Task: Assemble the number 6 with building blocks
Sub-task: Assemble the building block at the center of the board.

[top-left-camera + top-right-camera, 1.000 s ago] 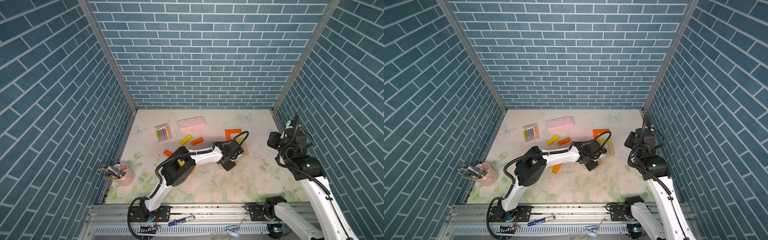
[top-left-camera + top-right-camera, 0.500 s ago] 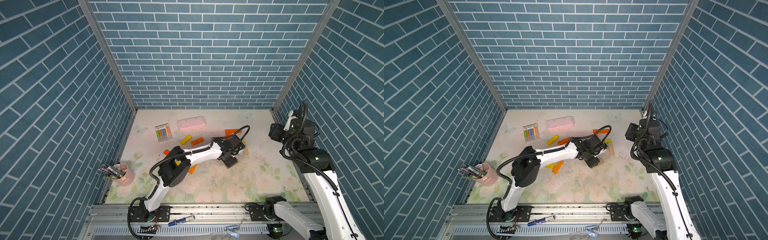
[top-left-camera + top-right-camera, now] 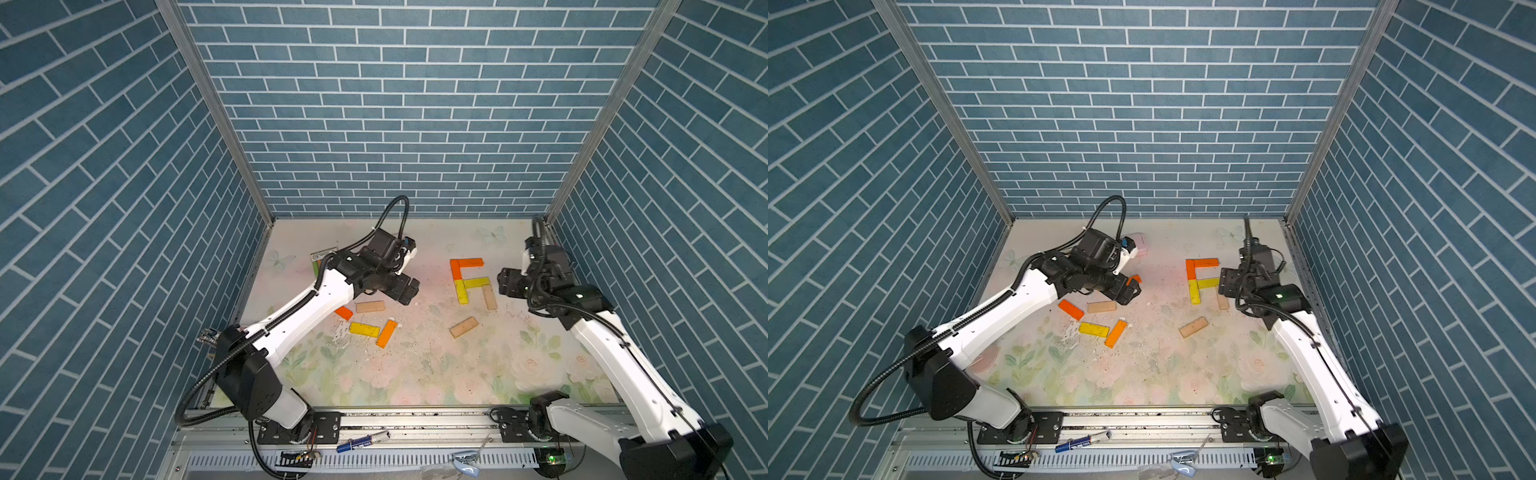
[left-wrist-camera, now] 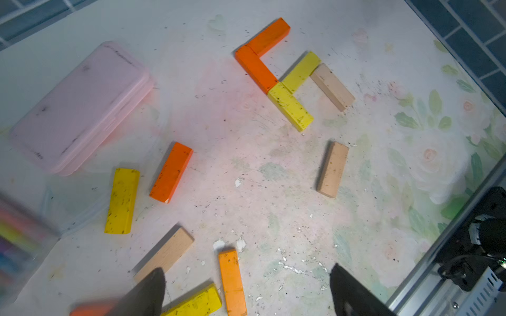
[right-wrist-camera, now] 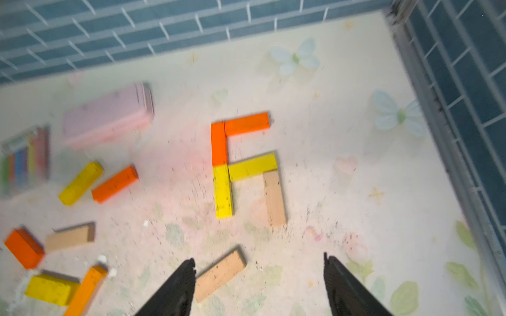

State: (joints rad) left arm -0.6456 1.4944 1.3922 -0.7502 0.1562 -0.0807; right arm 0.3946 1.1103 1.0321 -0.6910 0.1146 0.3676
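The number 6 stands as an angular figure (image 3: 467,277) at the back right: two orange bars, two yellow bars and one tan bar (image 5: 274,198) laid end to end. A loose tan block (image 3: 463,327) lies slanted just in front of it. More building blocks lie left of centre: tan (image 3: 370,306), orange (image 3: 344,312), yellow (image 3: 364,329) and orange (image 3: 387,333). My left gripper (image 3: 409,291) hovers open above them, holding nothing (image 4: 247,270). My right gripper (image 3: 505,284) hangs open beside the figure's right side, the loose tan block (image 5: 219,275) below its jaws (image 5: 258,260).
A pink case (image 4: 79,106) lies at the back left, with a clear pack of coloured chalks (image 5: 26,156) beside it. Two further blocks, yellow (image 5: 80,182) and orange (image 5: 115,183), lie in front of the case. Brick walls close three sides; a metal rail (image 3: 415,419) runs along the front.
My left gripper let go of the tan block in front of the figure, opened wide and drew back to the left. My right gripper opened and moved in toward the figure.
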